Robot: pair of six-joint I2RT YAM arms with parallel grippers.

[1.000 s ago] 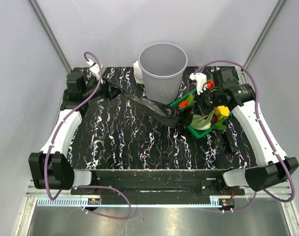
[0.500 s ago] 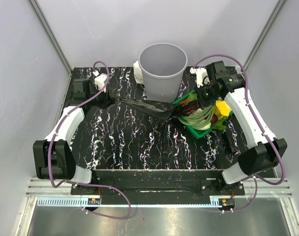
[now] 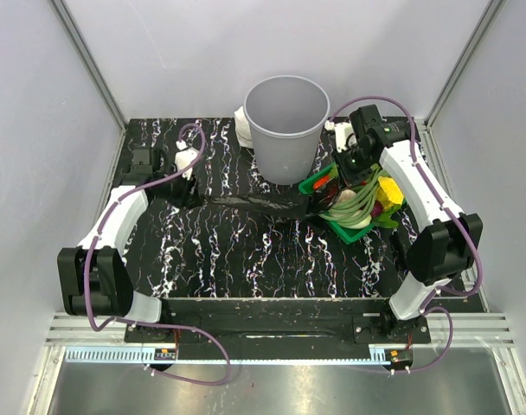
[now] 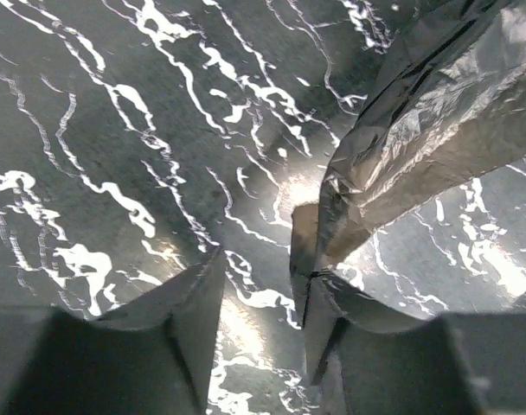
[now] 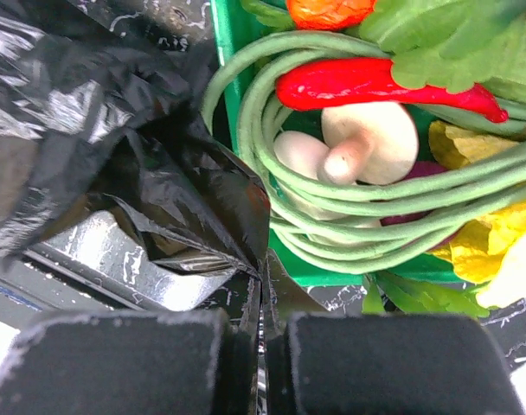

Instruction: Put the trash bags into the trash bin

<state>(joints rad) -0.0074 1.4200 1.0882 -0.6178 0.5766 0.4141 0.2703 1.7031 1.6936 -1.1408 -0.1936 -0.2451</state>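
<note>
The trash bag (image 3: 254,204) is a glossy black film strip stretched across the table in front of the light-grey trash bin (image 3: 285,151). My right gripper (image 3: 330,194) holds its right end beside the green basket. In the right wrist view the right gripper (image 5: 265,290) is shut on a fold of the bag (image 5: 90,112). My left gripper (image 3: 188,192) is at the bag's left end. The left wrist view shows that gripper (image 4: 259,259) open, bare table between its fingers. The bag's end (image 4: 419,130) rests against the right finger (image 4: 311,285).
A green basket (image 3: 345,232) of vegetables stands right of the bin, its wall (image 5: 323,268) just past my right fingers. A small white roll (image 3: 241,117) lies behind the bin on the left. A dark object (image 3: 401,246) lies at the table's right side.
My left gripper moved down and nearer, closed, then opened again. The right arm pulled back toward the bin. The bag strip now lies flatter and more level.
</note>
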